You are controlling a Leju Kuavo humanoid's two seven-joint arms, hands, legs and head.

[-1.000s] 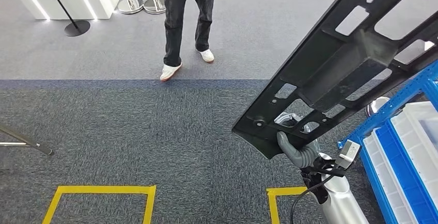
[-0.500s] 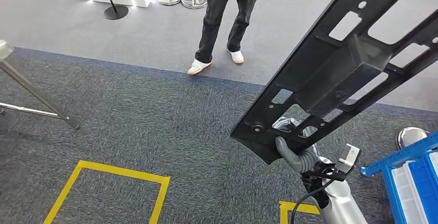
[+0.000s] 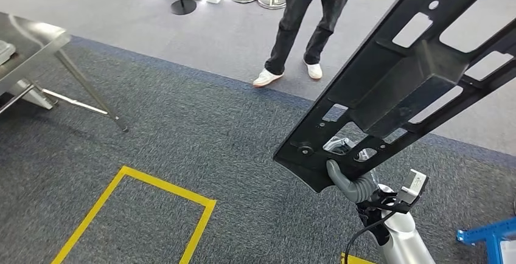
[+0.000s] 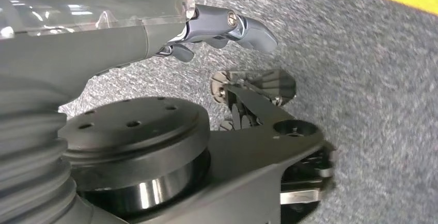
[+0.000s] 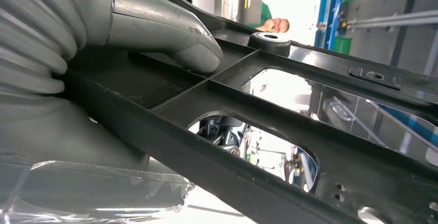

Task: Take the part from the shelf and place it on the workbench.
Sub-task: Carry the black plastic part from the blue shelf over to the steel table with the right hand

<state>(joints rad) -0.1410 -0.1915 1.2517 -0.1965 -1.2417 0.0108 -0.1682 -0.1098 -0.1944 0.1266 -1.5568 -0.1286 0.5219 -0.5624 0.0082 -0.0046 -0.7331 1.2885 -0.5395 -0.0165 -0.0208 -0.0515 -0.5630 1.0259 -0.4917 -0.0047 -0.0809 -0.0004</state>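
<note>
Carry phase, I'd say: the part (image 3: 401, 78) is off the shelf and in the air, not yet at the workbench. It's a long black ribbed frame with cut-outs, held up at a slant over the carpet, well clear of the floor. The right hand (image 3: 350, 182) grips its lower end. In the right wrist view the thumb (image 5: 170, 38) presses flat on a rib of the frame, and the fingers (image 3: 341, 145) are closed around the edge from the other side, as far as I can tell.

The left hand (image 4: 217, 28) hangs by the body over the carpet; its fingers are loosely apart and hold nothing.

The steel tabletop (image 3: 27, 42) at the far left is likely the workbench. It's well apart from the part.

Next move, my read: approach that tabletop and level the frame before lowering it. The part is long and held at one end, so swing is the risk. A person (image 3: 304, 27) stands ahead, near the path.
</note>
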